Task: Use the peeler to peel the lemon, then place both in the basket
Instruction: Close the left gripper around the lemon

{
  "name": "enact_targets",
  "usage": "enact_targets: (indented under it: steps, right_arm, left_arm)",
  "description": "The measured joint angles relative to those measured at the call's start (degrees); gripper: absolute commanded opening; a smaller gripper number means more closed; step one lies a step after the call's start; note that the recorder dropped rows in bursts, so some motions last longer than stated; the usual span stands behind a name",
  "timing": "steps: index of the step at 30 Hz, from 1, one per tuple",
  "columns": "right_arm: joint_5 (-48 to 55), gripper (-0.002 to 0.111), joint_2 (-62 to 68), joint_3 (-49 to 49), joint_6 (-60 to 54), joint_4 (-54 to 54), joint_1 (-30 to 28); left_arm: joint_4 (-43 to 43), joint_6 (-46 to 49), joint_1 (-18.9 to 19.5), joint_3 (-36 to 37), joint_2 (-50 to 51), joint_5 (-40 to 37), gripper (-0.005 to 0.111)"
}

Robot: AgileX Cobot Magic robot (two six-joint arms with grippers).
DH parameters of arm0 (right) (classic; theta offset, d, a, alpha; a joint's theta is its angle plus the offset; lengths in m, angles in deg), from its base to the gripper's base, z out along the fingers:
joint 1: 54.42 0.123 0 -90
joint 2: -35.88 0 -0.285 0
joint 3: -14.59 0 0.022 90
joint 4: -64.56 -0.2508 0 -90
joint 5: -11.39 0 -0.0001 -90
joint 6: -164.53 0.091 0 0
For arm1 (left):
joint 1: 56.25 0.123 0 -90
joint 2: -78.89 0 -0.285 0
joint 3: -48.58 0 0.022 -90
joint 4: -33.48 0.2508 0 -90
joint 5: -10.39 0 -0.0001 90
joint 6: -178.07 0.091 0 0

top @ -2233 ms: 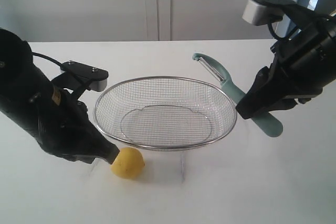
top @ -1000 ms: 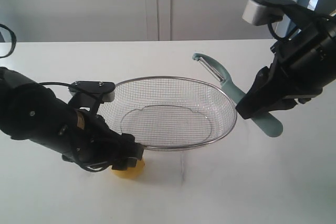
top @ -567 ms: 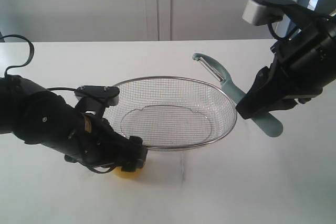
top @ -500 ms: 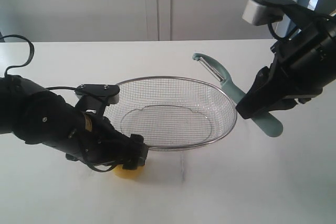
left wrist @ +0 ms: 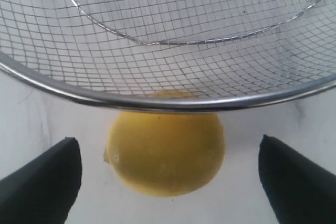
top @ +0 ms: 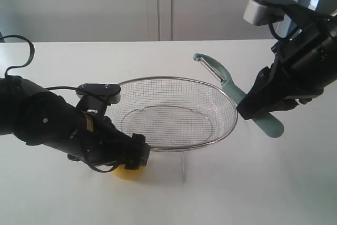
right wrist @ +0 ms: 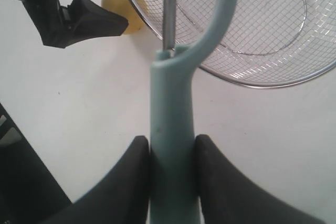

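Note:
The yellow lemon (top: 128,173) (left wrist: 165,150) lies on the white table, right against the near rim of the wire basket (top: 164,147) (left wrist: 157,102). My left gripper (top: 138,157) (left wrist: 170,174) is open, its two dark fingers (left wrist: 44,179) standing wide on either side of the lemon without touching it. My right gripper (top: 253,110) (right wrist: 172,150) is shut on the teal handle of the peeler (top: 224,77) (right wrist: 172,129), held above the table at the basket's right rim. Its curved head and blade reach over the basket.
The white table (top: 237,183) spreads around the basket, with pale wall panels behind it. In the right wrist view the lemon (right wrist: 126,4) and the left gripper's dark fingers (right wrist: 92,20) show beyond the basket rim (right wrist: 273,82).
My left arm has swung round from the lemon's left side and lowered over it, so the open fingers now straddle it. The right arm and the peeler have stayed still.

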Motion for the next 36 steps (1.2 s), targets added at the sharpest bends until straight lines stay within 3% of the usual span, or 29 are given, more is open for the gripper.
enact_targets:
  steps: [6,27,36]
  right_arm:
    - [0.0,0.0,0.0,0.0,0.0,0.0,0.0]
    - [0.0,0.0,0.0,0.0,0.0,0.0,0.0]
    - [0.0,0.0,0.0,0.0,0.0,0.0,0.0]
  left_arm:
    - [0.0,-0.1,-1.6,0.0,1.3,0.9,0.092]
    - [0.0,-0.1,-1.6,0.0,7.9,6.3,0.092]
    - [0.0,-0.1,-1.6,0.0,8.0,6.6,0.086]
